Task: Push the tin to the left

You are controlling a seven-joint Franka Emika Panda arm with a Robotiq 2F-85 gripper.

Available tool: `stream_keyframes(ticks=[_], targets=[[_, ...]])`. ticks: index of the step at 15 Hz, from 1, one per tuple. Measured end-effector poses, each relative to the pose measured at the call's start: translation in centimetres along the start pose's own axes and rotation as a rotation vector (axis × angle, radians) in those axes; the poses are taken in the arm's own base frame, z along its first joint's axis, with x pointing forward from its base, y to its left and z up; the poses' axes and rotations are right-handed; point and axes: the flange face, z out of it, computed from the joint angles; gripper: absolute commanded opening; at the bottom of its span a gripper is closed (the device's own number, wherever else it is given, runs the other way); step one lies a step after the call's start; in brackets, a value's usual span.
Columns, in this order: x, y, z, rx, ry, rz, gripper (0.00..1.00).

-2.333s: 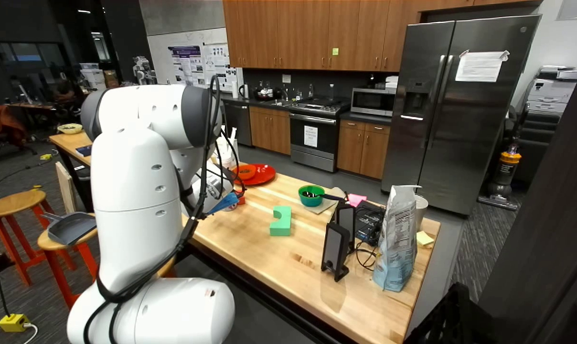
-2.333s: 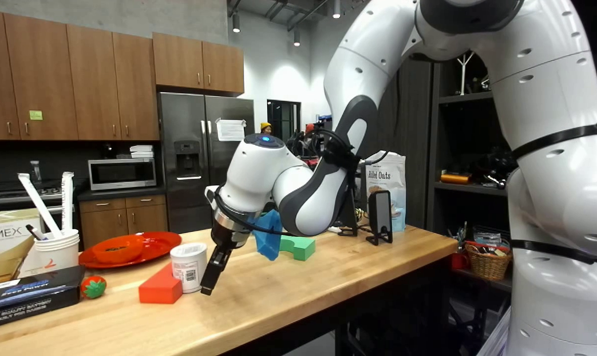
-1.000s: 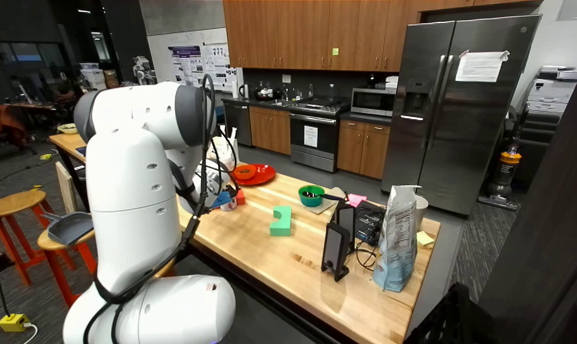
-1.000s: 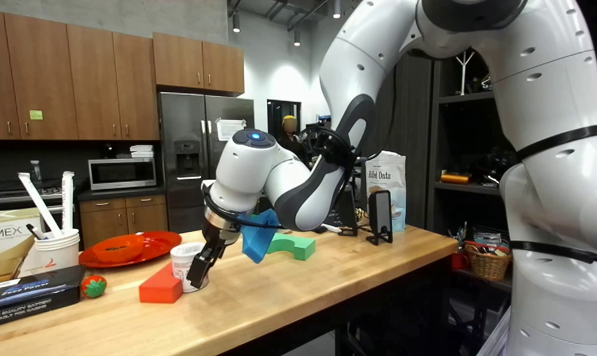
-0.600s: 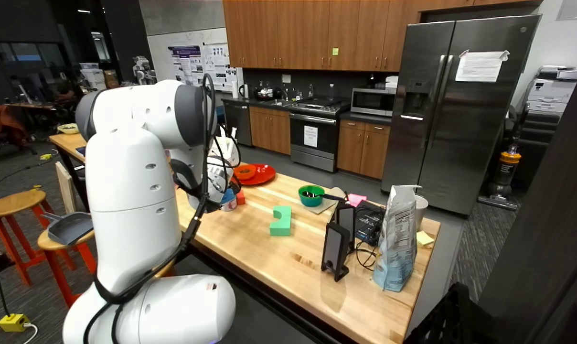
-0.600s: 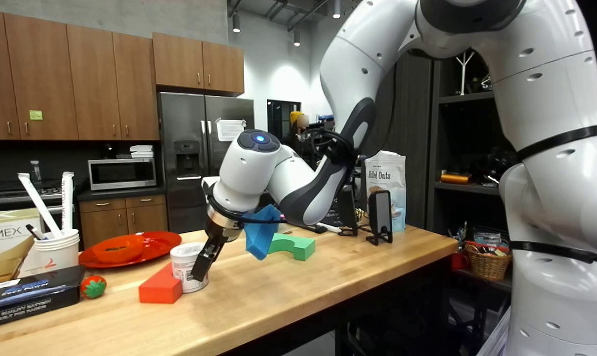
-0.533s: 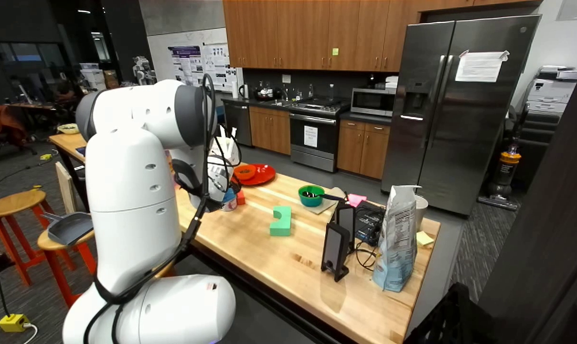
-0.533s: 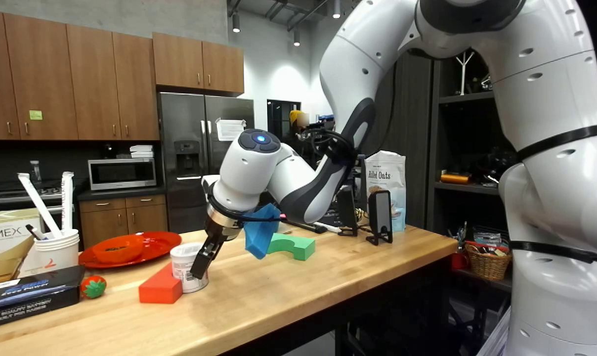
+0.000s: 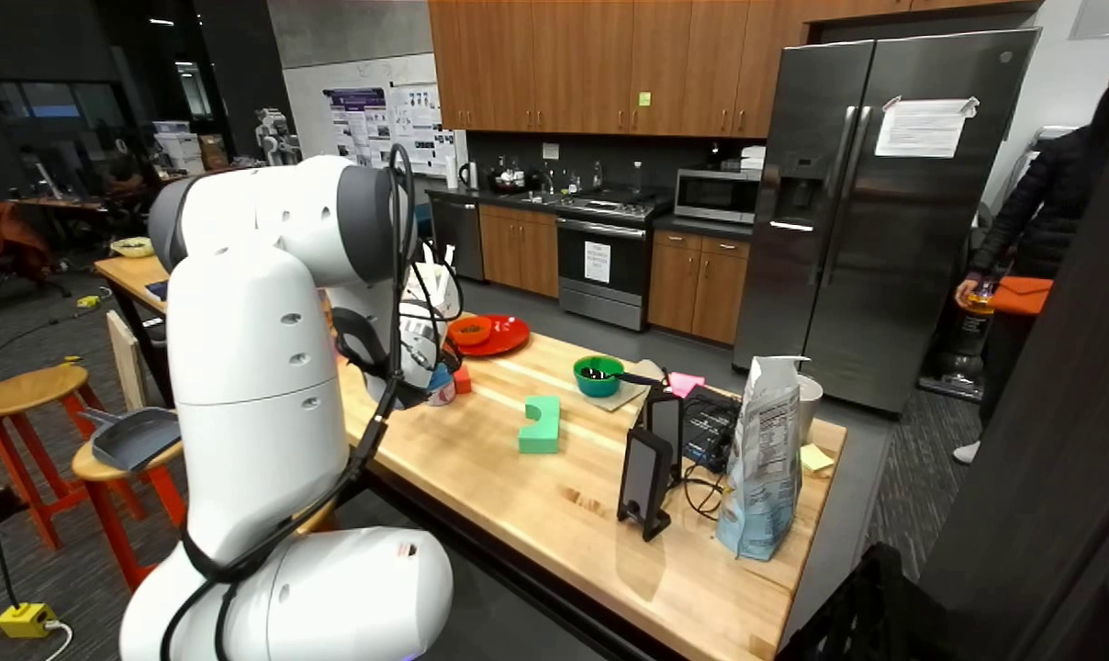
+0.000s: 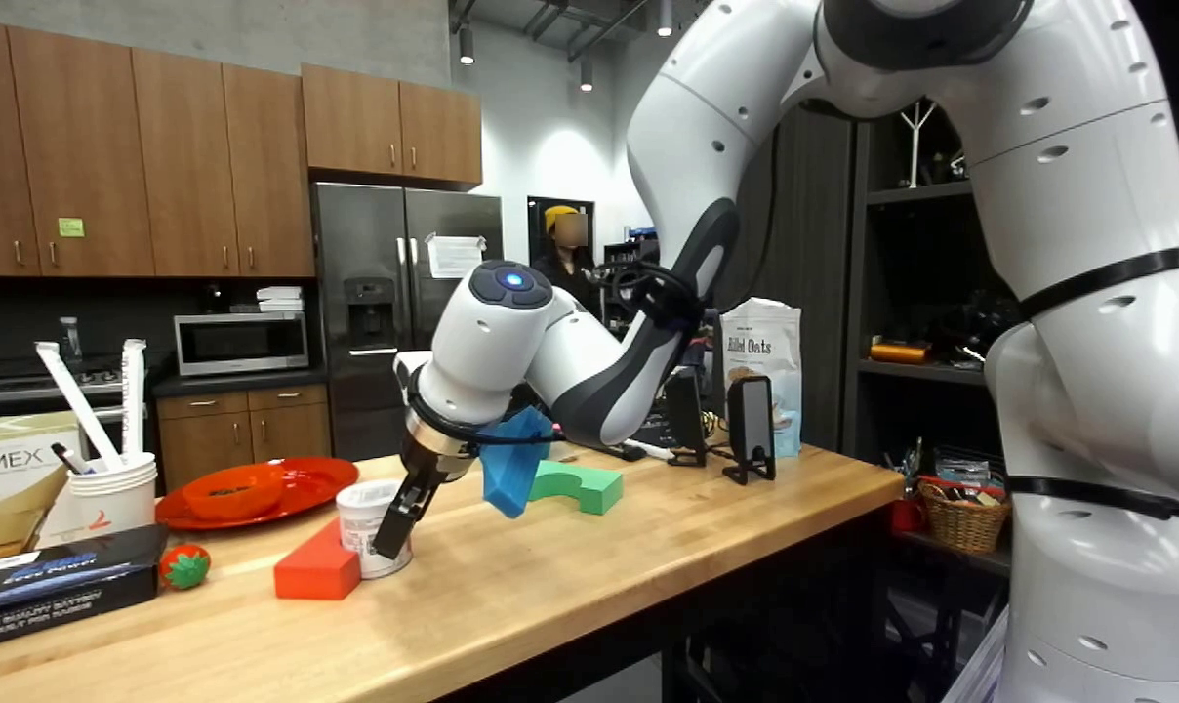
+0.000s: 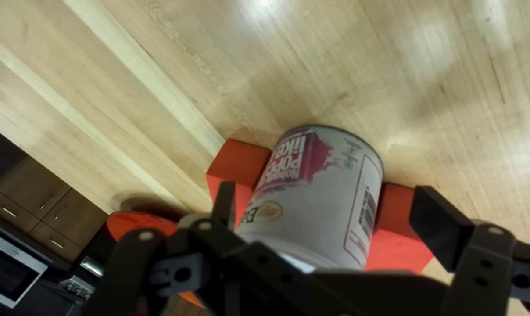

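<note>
The tin (image 10: 360, 527) is a white cylinder with a pink and purple printed label, upright on the wooden table. It also shows in the wrist view (image 11: 313, 197), and partly behind the arm in an exterior view (image 9: 442, 392). A red block (image 10: 316, 568) sits against it and shows on both sides of it in the wrist view (image 11: 399, 235). My gripper (image 10: 392, 539) is tilted at the tin's side. In the wrist view my gripper (image 11: 331, 213) is open, with its fingers spread wide on either side of the tin; a gap shows at the right finger. Any contact on the left is unclear.
A red plate (image 10: 321, 480) with an orange bowl (image 10: 233, 491) stands behind the tin. A toy strawberry (image 10: 184, 566), a black box (image 10: 62, 586) and white cups (image 10: 113, 496) are at the left. A green block (image 10: 589, 488) and speakers (image 10: 751, 430) are at the right.
Over the last two seconds my gripper moved left, from beside the tin to overlapping it in an exterior view. It has barely moved in the last half second. The tin shows no clear movement.
</note>
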Motion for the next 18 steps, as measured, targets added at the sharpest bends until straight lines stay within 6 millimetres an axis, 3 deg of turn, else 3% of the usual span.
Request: stream_keyframes(ticks=[5, 18], targets=[[-0.3, -0.1, 0.1, 0.040, -0.045, 0.012, 1.00], [2.0, 1.3, -1.5, -0.057, 0.035, 0.100, 1.00]])
